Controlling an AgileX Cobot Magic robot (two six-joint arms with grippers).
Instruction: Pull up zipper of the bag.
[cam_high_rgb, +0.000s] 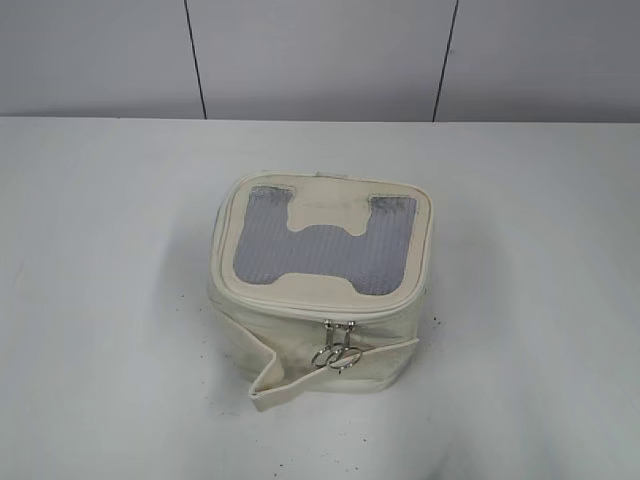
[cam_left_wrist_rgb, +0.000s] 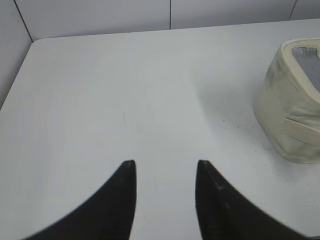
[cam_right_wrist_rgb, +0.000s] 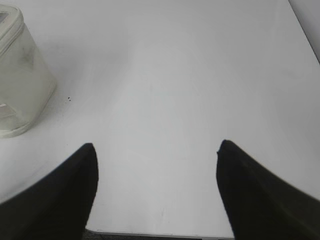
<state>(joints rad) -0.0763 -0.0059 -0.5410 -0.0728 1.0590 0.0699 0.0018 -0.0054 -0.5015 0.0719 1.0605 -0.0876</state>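
On my left wrist view, the left gripper (cam_left_wrist_rgb: 165, 167) hangs over bare table (cam_left_wrist_rgb: 125, 100), its 2 dark fingers (cam_left_wrist_rgb: 120, 200) apart with nothing between them. The bag (cam_left_wrist_rgb: 292, 107) sits well off to its right, at the edge of that view.

On the exterior view, the bag (cam_high_rgb: 320, 290) stands upright near the middle of the white table (cam_high_rgb: 100, 300), cream top (cam_high_rgb: 325, 245) facing up with a grey mesh H-shaped patch across it. The zipper (cam_high_rgb: 315, 305) runs round the lid rim. Its 2 silver ring pulls (cam_high_rgb: 337, 352) hang side by side, touching, at the front face. A loose strap (cam_high_rgb: 275, 385) is folded against the front lower left corner.

On my right wrist view, the right gripper (cam_right_wrist_rgb: 155, 150) also sits over bare table, fingers (cam_right_wrist_rgb: 250, 195) set wide apart and empty. The bag (cam_right_wrist_rgb: 22, 85) lies to its left, apart from both fingers.
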